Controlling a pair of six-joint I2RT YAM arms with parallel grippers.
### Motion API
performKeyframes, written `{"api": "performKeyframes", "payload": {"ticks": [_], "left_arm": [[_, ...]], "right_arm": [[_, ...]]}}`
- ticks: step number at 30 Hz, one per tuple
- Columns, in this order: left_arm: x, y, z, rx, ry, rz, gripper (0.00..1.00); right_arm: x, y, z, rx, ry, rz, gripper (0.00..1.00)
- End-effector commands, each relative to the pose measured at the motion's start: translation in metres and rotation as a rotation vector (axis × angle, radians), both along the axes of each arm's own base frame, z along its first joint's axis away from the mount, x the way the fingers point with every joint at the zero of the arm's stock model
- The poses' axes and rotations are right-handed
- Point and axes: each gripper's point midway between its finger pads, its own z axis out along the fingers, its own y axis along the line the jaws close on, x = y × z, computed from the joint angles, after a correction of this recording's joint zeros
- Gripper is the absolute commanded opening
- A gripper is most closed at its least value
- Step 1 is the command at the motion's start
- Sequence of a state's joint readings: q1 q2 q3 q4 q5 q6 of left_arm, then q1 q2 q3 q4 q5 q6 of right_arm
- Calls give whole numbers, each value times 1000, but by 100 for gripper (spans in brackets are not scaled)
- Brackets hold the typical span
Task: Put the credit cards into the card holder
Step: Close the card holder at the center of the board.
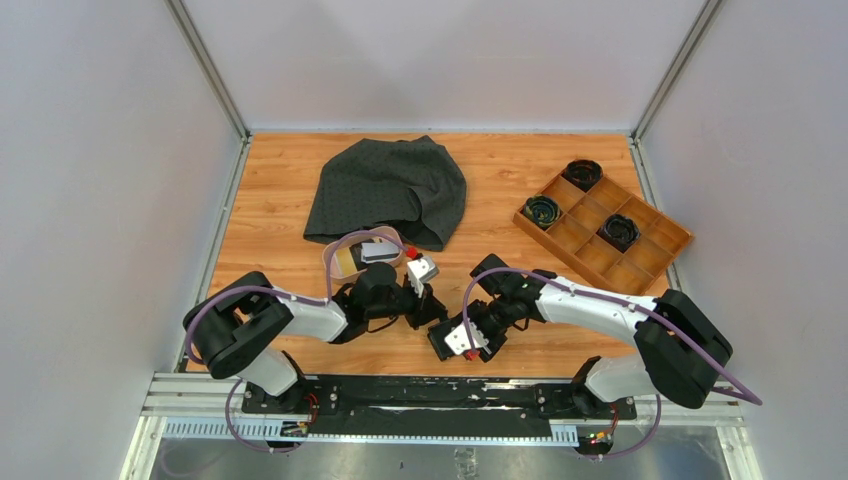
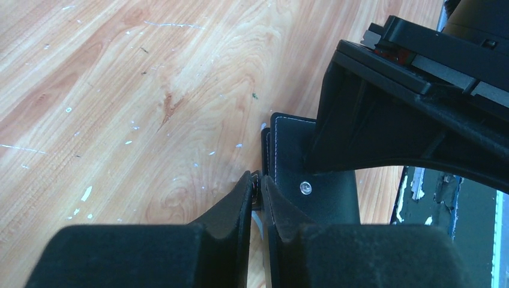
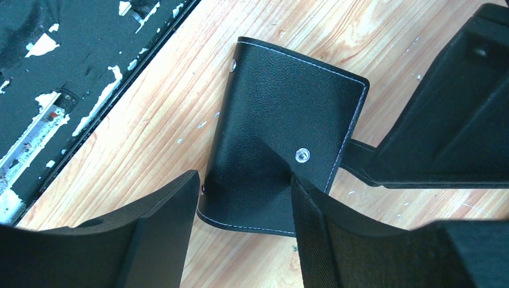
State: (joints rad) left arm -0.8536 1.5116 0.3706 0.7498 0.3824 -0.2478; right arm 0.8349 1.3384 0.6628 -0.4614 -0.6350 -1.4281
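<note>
The card holder (image 3: pixel 282 102) is a closed black wallet with a round snap, lying flat on the wooden table near the front edge. My left gripper (image 2: pixel 259 180) is shut on a thin tab at the wallet's edge (image 2: pixel 288 162). My right gripper (image 3: pixel 243 180) is open over the wallet's near end, with one finger (image 3: pixel 162 228) beside its edge and the other resting on its top near the snap. In the top view the two grippers (image 1: pixel 430 310) (image 1: pixel 450 342) meet and partly hide the wallet. The credit cards (image 1: pixel 375 252), grey and tan, lie in the pink dish (image 1: pixel 335 262).
A dark grey cloth (image 1: pixel 390 190) lies at the back centre. A wooden compartment tray (image 1: pixel 600 225) with black round items stands at the right. The black rail (image 3: pixel 54 66) runs along the table's front edge, close to the wallet.
</note>
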Motion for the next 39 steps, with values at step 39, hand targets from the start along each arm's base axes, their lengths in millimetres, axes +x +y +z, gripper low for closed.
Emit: {"api": "performKeyframes", "payload": {"ticks": [39], "left_arm": [[-14,-10,11,-52,131,-34,0]], "right_arm": [[6,-10,1,-57,26,-78,63]]}}
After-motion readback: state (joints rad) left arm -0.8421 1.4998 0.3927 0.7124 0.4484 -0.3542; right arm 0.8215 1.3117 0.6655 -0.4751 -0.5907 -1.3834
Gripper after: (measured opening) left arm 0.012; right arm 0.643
